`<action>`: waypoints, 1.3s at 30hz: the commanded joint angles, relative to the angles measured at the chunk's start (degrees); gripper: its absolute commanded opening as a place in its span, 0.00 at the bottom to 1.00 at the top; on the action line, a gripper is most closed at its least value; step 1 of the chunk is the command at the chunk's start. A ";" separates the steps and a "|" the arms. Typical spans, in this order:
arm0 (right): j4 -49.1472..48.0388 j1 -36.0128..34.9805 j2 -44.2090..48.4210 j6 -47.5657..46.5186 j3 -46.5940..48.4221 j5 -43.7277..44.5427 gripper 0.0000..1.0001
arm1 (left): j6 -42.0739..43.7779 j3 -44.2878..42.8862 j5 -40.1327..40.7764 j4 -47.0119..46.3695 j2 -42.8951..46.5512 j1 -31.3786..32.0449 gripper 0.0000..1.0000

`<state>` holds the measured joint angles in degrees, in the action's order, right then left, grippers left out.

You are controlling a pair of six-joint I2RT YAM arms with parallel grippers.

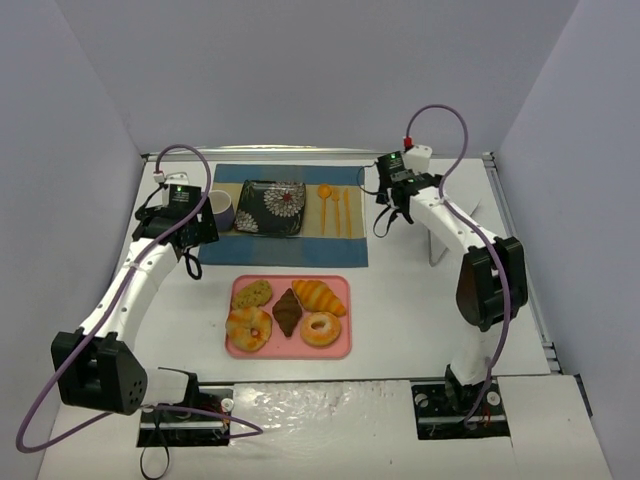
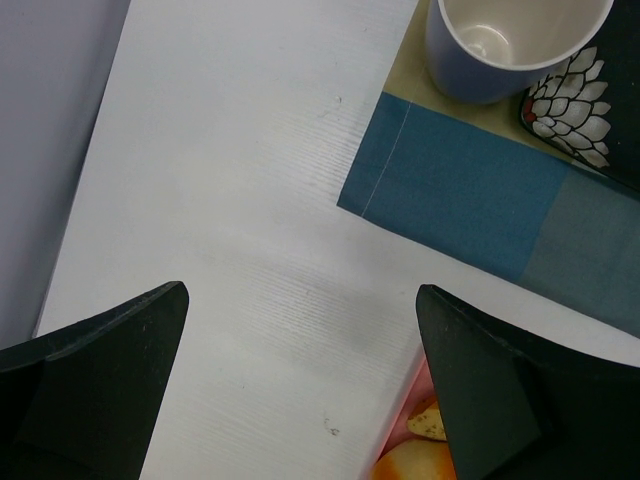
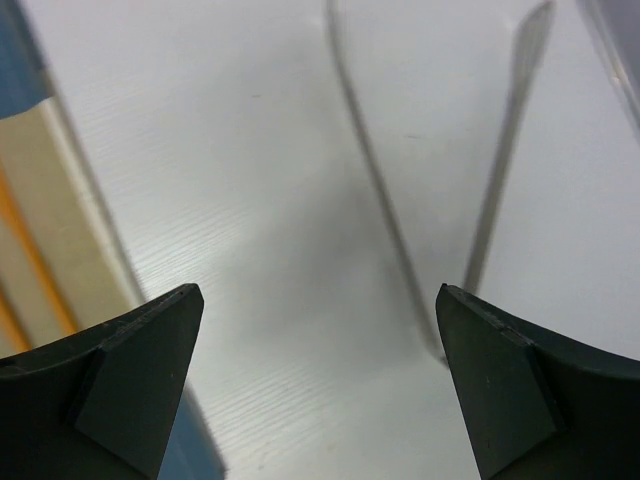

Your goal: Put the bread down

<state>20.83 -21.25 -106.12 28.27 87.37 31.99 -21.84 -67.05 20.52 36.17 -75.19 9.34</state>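
Croissant (image 1: 318, 296) lies on far right of tray (image 1: 338, 345). Left gripper (image 2: 300, 370) and right gripper (image 3: 320, 370) both gape wide, empty. Descend from above, pinch croissant's narrow middle gently; plate (image 1: 273, 207) likely target.

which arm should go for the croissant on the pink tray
right, probably: the croissant lies in the pink tray's right half, nearer the open right pincer; the left pincer, open too, would cross the cookie and chocolate pastry

The desk (image 1: 400, 300) is lit brightly and evenly from above; soft shadows are cast. The right fingers (image 3: 110, 390) are seen dark and slightly defocused.
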 commanded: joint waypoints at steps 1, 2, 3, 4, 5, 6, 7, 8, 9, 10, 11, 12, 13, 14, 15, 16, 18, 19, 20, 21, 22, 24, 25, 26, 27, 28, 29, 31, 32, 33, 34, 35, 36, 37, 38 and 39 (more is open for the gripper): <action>2.90 4.71 4.29 3.00 -3.14 6.74 1.00 | -2.14 -0.20 -1.03 -1.10 2.93 -0.12 0.97; 2.90 5.85 4.28 2.76 -3.64 6.67 1.00 | -2.26 -0.08 -1.23 -1.12 3.08 -0.12 0.97; 2.87 6.52 4.04 2.40 -3.76 6.61 1.00 | -2.36 -0.02 -1.45 -1.18 3.26 -0.12 0.97; 2.84 7.19 3.80 2.03 -3.88 6.55 1.00 | -2.45 0.04 -1.66 -1.24 3.44 -0.12 0.97; 2.82 7.68 3.48 1.60 -3.90 6.48 1.00 | -2.54 0.08 -1.99 -1.31 3.72 -0.12 0.97; 2.62 7.84 2.97 0.93 -3.79 6.42 1.00 | -2.58 0.10 -2.41 -1.36 4.05 -0.12 0.97; 2.08 7.94 2.33 0.00 -3.79 6.42 1.00 | -2.53 0.15 -2.66 -1.36 4.20 -0.12 0.97; 1.06 8.04 2.03 -0.91 -4.06 6.05 1.00 | -2.51 0.17 -2.85 -1.36 4.32 -0.12 0.97; -0.31 8.15 1.97 -1.82 -4.54 5.42 1.00 | -2.51 0.17 -3.02 -1.36 4.43 -0.12 0.97; -1.80 8.49 2.30 -2.28 -6.12 4.60 1.00 | -2.45 0.17 -3.03 -1.31 4.55 -0.12 0.97; -3.25 9.01 2.60 -2.62 -7.27 3.49 1.00 | -2.42 0.17 -3.06 -1.22 4.70 -0.12 0.97; -4.63 9.73 2.84 -2.86 -7.82 2.05 1.00 | -2.42 0.17 -3.12 -1.10 4.88 -0.12 0.97; -6.33 10.66 3.39 -3.30 -9.07 -0.30 1.00 | -2.42 0.22 -3.17 -1.10 4.99 -0.12 0.97; -8.17 11.48 4.00 -3.72 -10.46 -2.44 1.00 | -2.42 0.28 -3.20 -1.10 5.10 -0.12 0.97; -10.23 12.13 4.70 -4.14 -12.05 -4.27 1.00 | -2.42 0.34 -3.21 -1.10 5.22 -0.12 0.97; -11.24 12.44 5.09 -4.81 -13.72 -4.79 1.00 | -2.42 0.42 -3.21 -1.18 5.23 -0.12 0.97; -11.95 13.08 5.22 -5.06 -14.33 -5.01 1.00 | -2.42 0.51 -3.21 -1.19 5.23 -0.12 0.97; -12.49 13.82 5.37 -5.46 -15.08 -5.75 1.00 | -2.37 0.72 -3.16 -1.34 5.23 -0.12 0.97; -13.26 14.49 5.70 -5.91 -15.96 -6.50 1.00 | -2.33 0.90 -3.15 -1.48 5.21 -0.12 0.97; -14.35 14.81 6.37 -6.38 -16.95 -7.07 1.00 | -2.33 1.01 -3.25 -1.59 5.16 -0.12 0.97; -15.63 15.13 7.11 -7.08 -17.81 -7.88 1.00 | -2.30 1.12 -3.29 -1.66 5.14 -0.12 0.97; -17.41 15.81 7.67 -8.37 -18.87 -9.78 1.00 | -2.17 1.33 -3.22 -1.82 5.18 -0.12 0.97; -17.86 16.15 7.51 -8.85 -19.18 -10.73 1.00 | -2.10 1.43 -3.15 -1.93 5.21 -0.12 0.97; -18.30 16.40 7.21 -9.27 -19.37 -11.98 1.00 | -2.00 1.52 -3.05 -2.01 5.23 -0.12 0.97; -18.79 16.55 6.88 -9.64 -19.49 -13.51 1.00 | -1.88 1.57 -2.93 -2.08 5.23 -0.12 0.97; -19.44 16.73 6.82 -10.06 -19.73 -14.88 1.00 | -1.82 1.57 -2.87 -2.14 5.23 -0.12 0.97; -19.99 17.06 6.75 -10.44 -20.18 -15.94 1.00 | -1.75 1.57 -2.85 -2.16 5.23 -0.12 0.97; -22.55 17.47 6.71 -10.86 -20.83 -17.90 1.00 | -1.54 1.66 -2.68 -2.24 5.40 -0.12 0.97; -22.92 17.56 6.54 -10.95 -20.92 -18.44 1.00 | -1.46 1.75 -2.68 -2.41 5.41 -0.12 0.97; -22.88 17.72 6.17 -10.74 -20.77 -17.70 1.00 | -1.35 1.80 -2.57 -2.53 5.35 -0.12 0.97; -22.83 17.91 5.85 -10.54 -20.64 -17.21 1.00 | -1.26 1.84 -2.44 -2.61 5.30 -0.12 0.97; -22.77 18.12 5.63 -10.38 -20.59 -17.15 1.00 | -1.20 1.84 -2.28 -2.67 5.24 -0.12 0.97; -22.63 18.37 5.51 -10.27 -20.58 -16.82 1.00 | -1.19 1.84 -2.18 -2.68 5.17 -0.12 0.97; -22.53 18.44 5.43 -10.25 -20.58 -16.64 1.00 | -1.13 1.84 -2.15 -2.74 5.14 -0.12 0.97; -22.44 18.55 5.45 -10.35 -20.58 -16.45 1.00 | -1.05 1.84 -2.10 -2.82 5.09 -0.12 0.97; -22.30 18.76 5.48 -10.42 -20.58 -15.88 1.00 | -0.98 1.80 -2.03 -2.82 5.02 -0.12 0.97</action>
<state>0.98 -3.49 -102.41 18.59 66.15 15.35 -23.30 -64.14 17.42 35.70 -71.59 9.34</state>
